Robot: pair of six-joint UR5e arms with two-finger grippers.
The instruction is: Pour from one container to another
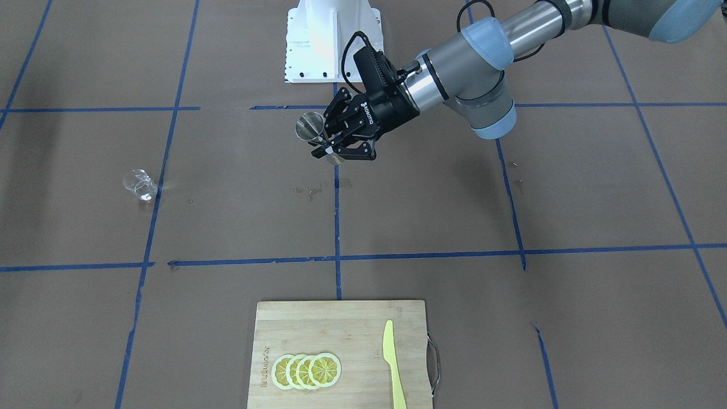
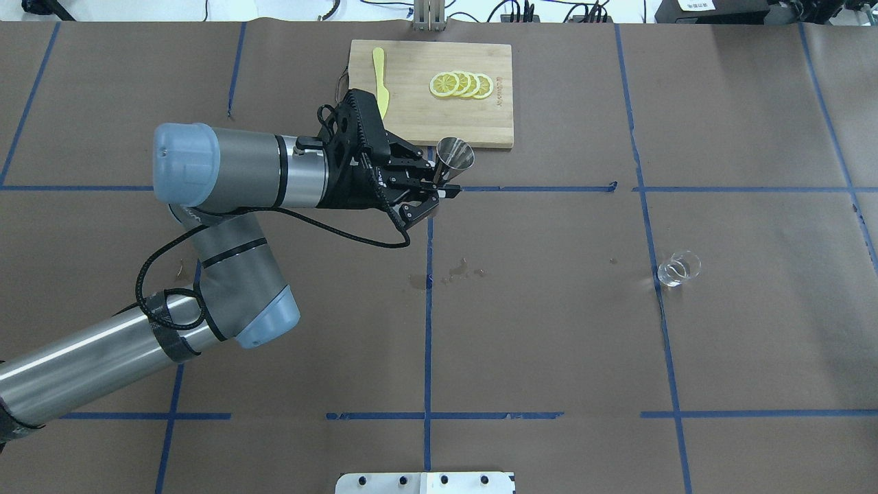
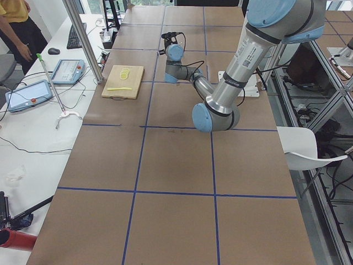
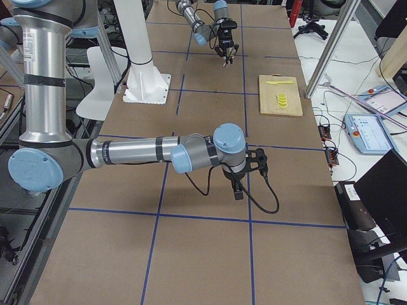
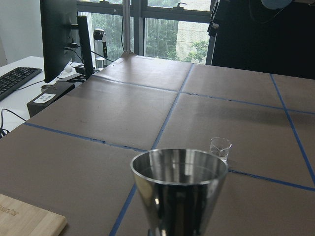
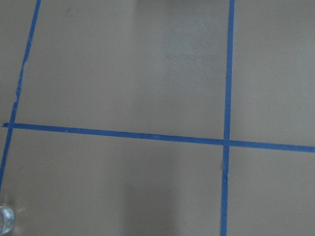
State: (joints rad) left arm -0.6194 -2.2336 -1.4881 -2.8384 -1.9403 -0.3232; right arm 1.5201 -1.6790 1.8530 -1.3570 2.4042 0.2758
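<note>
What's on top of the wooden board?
Four overlapping lemon slices and a yellow knife lie on the cutting board. From overhead, the left claw covers one end of the knife; the front view shows all of it.

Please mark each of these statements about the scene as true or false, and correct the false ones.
1. The left gripper holds the steel jigger off the table. True.
2. The glass cup stands on the cutting board. False: it stands on the table, well apart from the board.
3. Lemon slices lie overlapping on the cutting board. True.
4. The yellow knife lies inside the glass cup. False: it lies on the cutting board, beside the slices.
</note>
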